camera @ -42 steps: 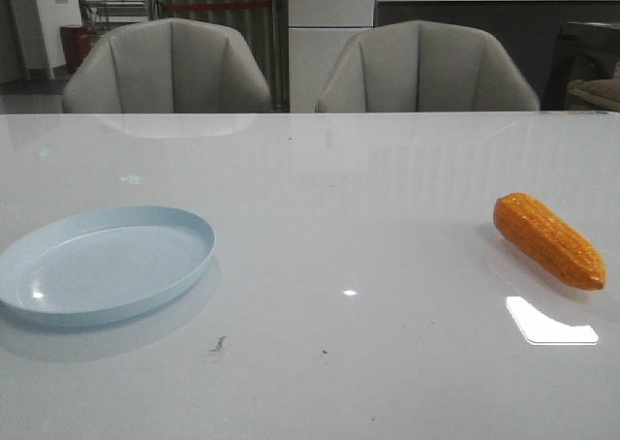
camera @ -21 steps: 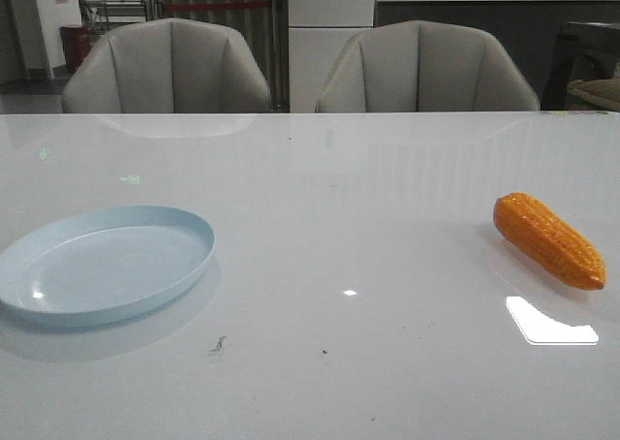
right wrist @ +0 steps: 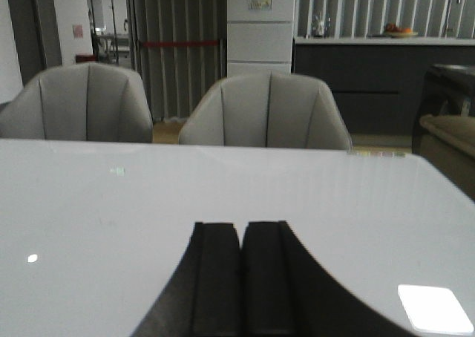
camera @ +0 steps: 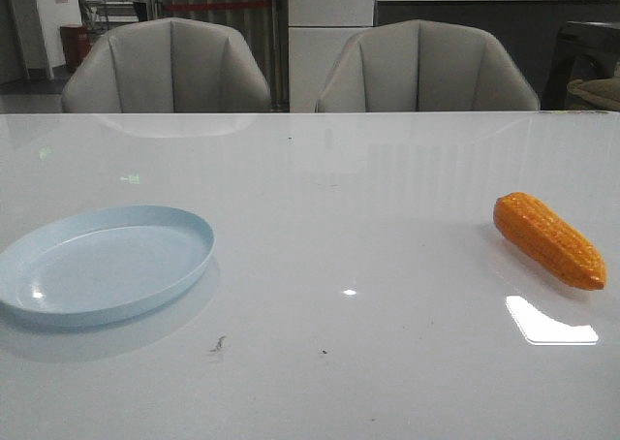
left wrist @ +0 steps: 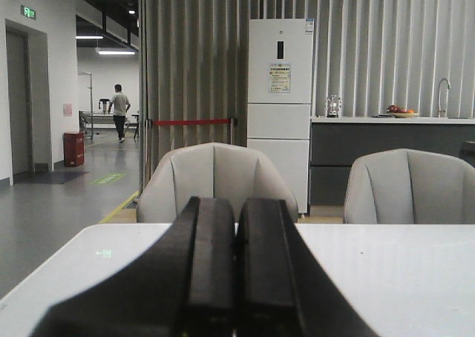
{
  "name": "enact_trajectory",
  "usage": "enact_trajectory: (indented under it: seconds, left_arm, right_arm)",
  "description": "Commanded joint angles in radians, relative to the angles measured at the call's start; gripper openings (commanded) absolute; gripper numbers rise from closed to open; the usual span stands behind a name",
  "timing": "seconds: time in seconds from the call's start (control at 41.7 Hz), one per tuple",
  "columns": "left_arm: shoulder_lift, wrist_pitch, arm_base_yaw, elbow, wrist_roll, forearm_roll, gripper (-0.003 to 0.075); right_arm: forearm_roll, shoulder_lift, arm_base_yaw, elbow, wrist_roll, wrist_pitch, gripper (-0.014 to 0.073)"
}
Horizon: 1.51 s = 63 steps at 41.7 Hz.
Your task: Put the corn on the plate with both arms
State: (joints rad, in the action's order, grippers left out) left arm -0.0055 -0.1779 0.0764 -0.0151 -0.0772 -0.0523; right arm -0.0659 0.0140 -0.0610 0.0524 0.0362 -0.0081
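Two objects lay on the glossy white bench [camera: 349, 227] when I checked the front view. The orange, tapered toy corn cob of glossy plastic [camera: 548, 239] sat close to the right edge, about midway between the near and far edges, flat on the surface. Its blunt end pointed toward the far edge and its narrow tip toward the near right corner. The round, shallow, pale blue plastic plate [camera: 102, 264] rested close to the left edge, its left side cut by the frame. Its inside held nothing. Corn and plate were well apart, with the bare middle of the bench between them.

I saw neither arm in the front view. In the left wrist view, the black two-fingered left gripper [left wrist: 236, 274] had its fingers pressed together with only a thin seam between them, holding nothing. It pointed out over the bench toward the far edge. In the right wrist view, the black right gripper [right wrist: 241, 277] was likewise closed, pads meeting at a narrow line, nothing between them. I could see neither corn nor plate in either wrist view.

Beyond the far edge stood two grey padded chairs [camera: 167, 67], side by side. A bright rectangular reflection [camera: 548, 324] lay on the bench just nearer than the corn's tip. A few small dark specks [camera: 218, 343] marked the surface toward the near edge.
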Motion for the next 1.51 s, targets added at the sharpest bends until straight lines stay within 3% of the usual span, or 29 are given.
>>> enact_trajectory:
  seconds: [0.0, 0.264, 0.648, 0.936, 1.344, 1.488]
  left_arm:
    - [-0.015, -0.083, 0.004, -0.097, 0.01, 0.036, 0.0089]
    - [0.074, -0.03, 0.004, -0.348, 0.01, 0.177, 0.0089]
    - [0.523, 0.042, 0.004, -0.682, 0.01, 0.18, 0.0089]
    - [0.77, 0.089, 0.004, -0.717, 0.01, 0.177, 0.0089]
    - [0.903, 0.279, 0.004, -0.715, 0.01, 0.173, 0.0089]
    - [0.944, 0.284, 0.004, -0.715, 0.01, 0.171, 0.0089]
  right_arm:
    - [0.008, 0.019, 0.005, 0.132, 0.002, -0.092, 0.0068]
    - [0.008, -0.093, 0.005, 0.371, 0.002, -0.045, 0.0068]
    - [0.008, -0.522, 0.005, 0.683, 0.002, -0.033, 0.0068]
    - [0.008, -0.743, 0.005, 0.716, 0.002, 0.019, 0.0068]
    - [0.008, -0.91, 0.005, 0.715, 0.002, 0.205, 0.0068]
    - [0.008, -0.948, 0.005, 0.715, 0.002, 0.212, 0.0068]
